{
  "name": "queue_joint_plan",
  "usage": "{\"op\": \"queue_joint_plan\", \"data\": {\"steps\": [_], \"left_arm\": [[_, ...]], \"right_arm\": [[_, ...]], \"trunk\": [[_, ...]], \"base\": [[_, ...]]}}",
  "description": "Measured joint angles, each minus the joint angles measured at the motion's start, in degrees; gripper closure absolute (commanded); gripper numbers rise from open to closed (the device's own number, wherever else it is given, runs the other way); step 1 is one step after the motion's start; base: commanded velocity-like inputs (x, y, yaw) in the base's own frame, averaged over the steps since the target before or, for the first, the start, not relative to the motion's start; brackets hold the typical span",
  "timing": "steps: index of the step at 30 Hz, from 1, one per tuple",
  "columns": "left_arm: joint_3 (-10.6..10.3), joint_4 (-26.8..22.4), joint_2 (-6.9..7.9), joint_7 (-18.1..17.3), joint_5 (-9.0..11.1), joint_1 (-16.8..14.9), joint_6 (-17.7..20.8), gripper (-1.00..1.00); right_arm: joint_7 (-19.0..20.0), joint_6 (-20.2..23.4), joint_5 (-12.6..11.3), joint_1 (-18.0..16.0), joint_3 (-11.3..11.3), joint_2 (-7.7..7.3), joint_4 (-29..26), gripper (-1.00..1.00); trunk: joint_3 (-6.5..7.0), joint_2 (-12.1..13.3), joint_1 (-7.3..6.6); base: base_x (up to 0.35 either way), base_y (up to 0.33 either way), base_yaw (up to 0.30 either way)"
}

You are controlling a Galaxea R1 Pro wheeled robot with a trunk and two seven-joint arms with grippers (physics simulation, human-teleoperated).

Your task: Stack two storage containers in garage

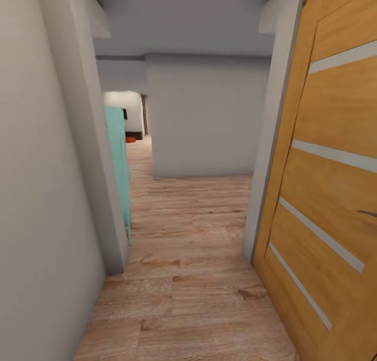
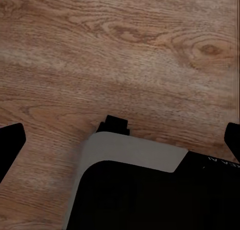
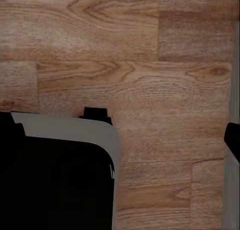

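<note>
wood plank floor (image 1: 193,256) runs ahead through a narrow hallway, a white wall (image 1: 42,193) close at nine o'clock and an open wooden door (image 1: 330,167) at three o'clock. a teal cabinet (image 1: 119,162) stands past the left corner. far down the passage at about eleven o'clock a small orange-red spot (image 1: 130,139) sits on the floor of a bright room, probably one of the storage containers (too small to tell its long axis). both grippers hang over bare planks: the left gripper (image 2: 120,140) and right gripper (image 3: 120,135) show dark fingertips wide apart with nothing between them. neither arm is nearer; the base must roll forward first.
</note>
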Motion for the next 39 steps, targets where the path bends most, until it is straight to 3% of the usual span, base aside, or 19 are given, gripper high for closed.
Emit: {"op": "queue_joint_plan", "data": {"steps": [39], "left_arm": [[-0.06,0.01,0.08,0.01,0.08,0.0,0.33,-1.0]], "right_arm": [[0.02,-0.11,-0.28,0.01,-0.07,0.08,-0.01,-1.0]], "trunk": [[0.0,0.0,0.0]], "base": [[0.32,-0.021,0.0]]}}
